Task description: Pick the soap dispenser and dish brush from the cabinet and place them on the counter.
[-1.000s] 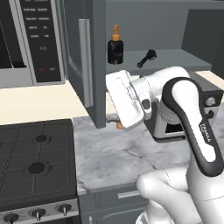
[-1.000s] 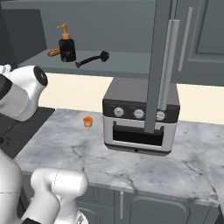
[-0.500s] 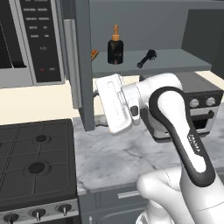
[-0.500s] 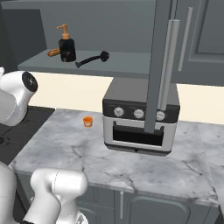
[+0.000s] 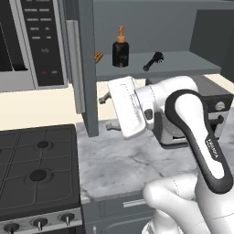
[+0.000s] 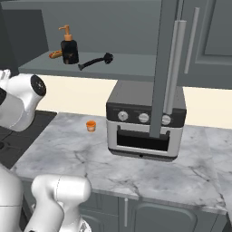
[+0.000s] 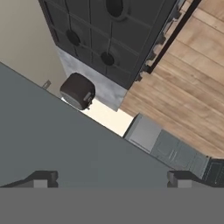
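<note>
Jaws: spread wide and empty; I hold the gripper (image 5: 109,111) low beside the open cabinet (image 5: 87,68) door.
Soap dispenser (image 5: 120,50): upright on the shelf, 12 o'clock above.
Dish brush (image 5: 153,61): lying at its 3 o'clock.
Approach: I'd rise, level the wrist, straddle the bottle body.

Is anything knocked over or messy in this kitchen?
Nothing is spilled or broken. The dish brush lies flat on the cabinet shelf beside the upright soap dispenser, and a tiny orange cup sits alone on the counter.
</note>
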